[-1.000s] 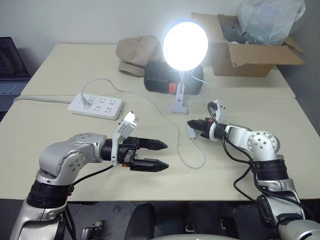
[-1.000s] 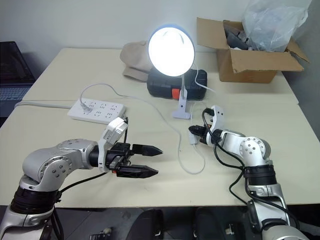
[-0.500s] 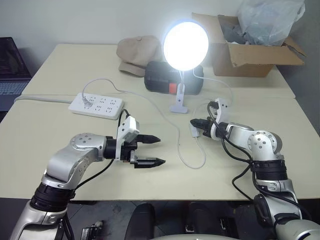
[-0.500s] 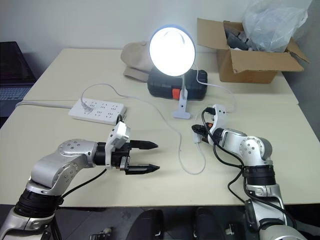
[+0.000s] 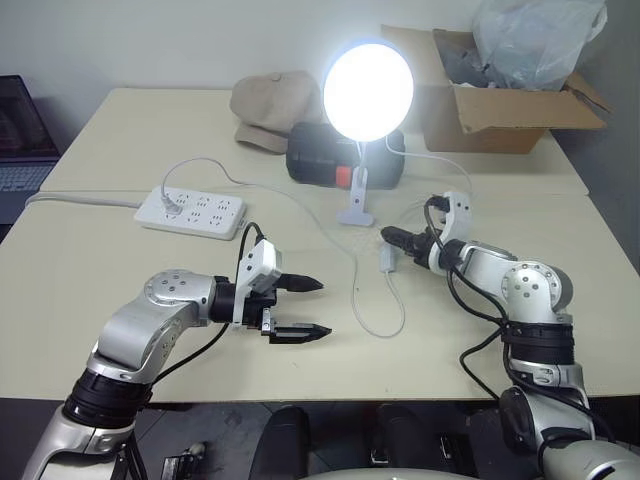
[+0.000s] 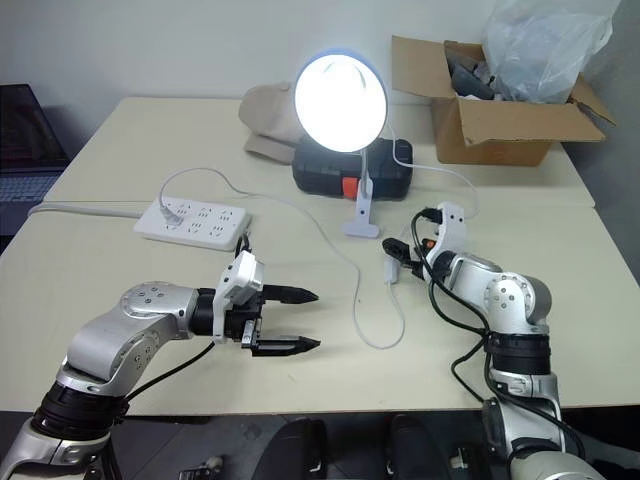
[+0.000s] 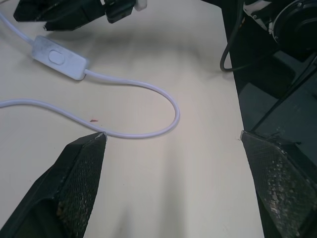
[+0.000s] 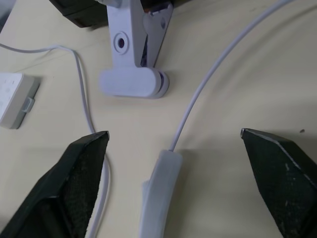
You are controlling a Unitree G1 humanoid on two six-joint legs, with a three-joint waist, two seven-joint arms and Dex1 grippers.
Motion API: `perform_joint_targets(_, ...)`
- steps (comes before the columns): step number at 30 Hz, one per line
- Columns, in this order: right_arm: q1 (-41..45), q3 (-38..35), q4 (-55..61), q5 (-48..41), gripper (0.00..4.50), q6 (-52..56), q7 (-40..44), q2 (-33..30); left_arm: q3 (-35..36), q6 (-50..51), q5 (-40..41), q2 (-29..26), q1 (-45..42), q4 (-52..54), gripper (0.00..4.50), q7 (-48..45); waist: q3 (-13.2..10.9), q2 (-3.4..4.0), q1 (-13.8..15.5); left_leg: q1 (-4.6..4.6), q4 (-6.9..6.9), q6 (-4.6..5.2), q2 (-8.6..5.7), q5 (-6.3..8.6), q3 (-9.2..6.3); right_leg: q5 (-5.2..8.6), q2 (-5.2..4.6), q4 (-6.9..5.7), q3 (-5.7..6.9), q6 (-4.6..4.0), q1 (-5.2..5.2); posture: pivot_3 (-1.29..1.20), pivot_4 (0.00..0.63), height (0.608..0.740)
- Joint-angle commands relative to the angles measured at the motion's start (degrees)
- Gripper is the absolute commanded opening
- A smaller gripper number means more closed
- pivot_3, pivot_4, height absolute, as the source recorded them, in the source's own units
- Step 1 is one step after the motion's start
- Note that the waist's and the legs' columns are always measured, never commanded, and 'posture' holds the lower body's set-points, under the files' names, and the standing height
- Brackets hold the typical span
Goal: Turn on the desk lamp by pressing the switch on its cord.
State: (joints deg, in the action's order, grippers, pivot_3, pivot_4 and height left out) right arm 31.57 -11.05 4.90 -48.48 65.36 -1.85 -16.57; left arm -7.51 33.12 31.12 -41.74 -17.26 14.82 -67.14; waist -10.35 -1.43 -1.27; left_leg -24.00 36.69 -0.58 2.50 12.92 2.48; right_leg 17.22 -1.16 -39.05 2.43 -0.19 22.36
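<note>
Desk lamp [image 5: 368, 92] lit, round shade glaring white, face toward camera; thin neck down to white clamp base [image 5: 357, 214] standing on table [image 5: 80, 260], at 12 o'clock from the switch. Switch [image 5: 386, 259] = small white oblong w/ oval rocker, standing on its narrow edge on table mid-way along thin white cord [image 5: 368, 325]. Cord loops loosely from switch toward table's near edge, then back up toward 11 o'clock to power strip [image 5: 193, 212].

Right gripper [image 5: 397, 238] just beside switch at its 1–2 o'clock, tips pointing at it, not touching; fingers spread wide in right wrist view, switch lying between them, nothing held. Left gripper [image 5: 312, 308] at 8 o'clock from switch, apart from it, jaws wide, empty; one fingertip [image 7: 94, 141] close by the cord loop.

Containers: open cardboard box [image 5: 495, 105] at 1 o'clock, far right of table, holds crumpled clear plastic bag [image 5: 535, 42] + dark items, can't tell what. Black case [image 5: 320, 157] w/ red latch behind lamp, shut. Beige cap [image 5: 272, 108] beside it at 10 o'clock.
</note>
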Motion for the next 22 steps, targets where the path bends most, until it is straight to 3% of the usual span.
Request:
perform_joint_targets(1, -2.69, 1.1, 10.44, 0.19, 4.45, 0.7, 6.14, -6.78, 1.87, -2.19, -0.8, -0.15, 0.6, -0.09, 4.5, 0.69, 0.0, 0.0, 0.09, 0.0, 0.0, 0.0, 0.0, 0.0, 0.01, 0.0, 0.0, 0.02, -0.01, 0.0, 0.0, 0.0, 0.15, 0.74)
perform_joint_targets(4, -7.54, 4.76, 18.48, 0.62, 4.45, -2.37, 18.34, -16.61, 2.9, -4.4, -3.93, -0.39, 0.56, -0.54, 4.5, 3.84, -0.01, 0.02, 0.36, -0.01, 0.01, 0.01, -0.01, 0.01, 0.1, 0.0, -0.01, 0.06, -0.09, 0.01, 0.02, 0.0, 0.15, 0.74)
perform_joint_targets(9, -19.89, 2.88, 27.71, 7.91, 4.45, -19.61, 42.93, -35.74, 7.02, -3.97, -4.24, -3.22, -1.12, -1.95, 4.5, 4.87, -0.05, 0.01, 0.88, 0.02, 0.0, 0.11, 0.01, 0.07, 0.14, 0.02, 0.02, 0.1, -0.11, 0.03, 0.04, 0.0, 0.15, 0.74)
perform_joint_targets(16, -25.62, -5.06, 23.2, 11.98, 4.45, -33.57, 62.06, -46.28, 9.27, -0.2, -1.24, -5.86, -2.83, -2.01, 4.5, 2.96, -0.08, 0.0, 0.98, 0.15, 0.06, 0.1, 0.1, 0.07, 0.2, 0.01, 0.1, 0.07, -0.13, 0.05, -0.03, 0.0, 0.15, 0.74)
perform_joint_targets(22, -26.0, -5.95, 20.12, 13.6, 4.45, -37.49, 67.78, -48.6, 10.13, 3.48, 2.57, -6.43, -2.8, -1.1, 4.5, 1.56, -0.09, -0.03, 1.16, 0.14, 0.11, 0.09, 0.1, 0.07, 0.22, 0.01, 0.08, 0.08, -0.14, 0.05, -0.05, 0.0, 0.15, 0.74)
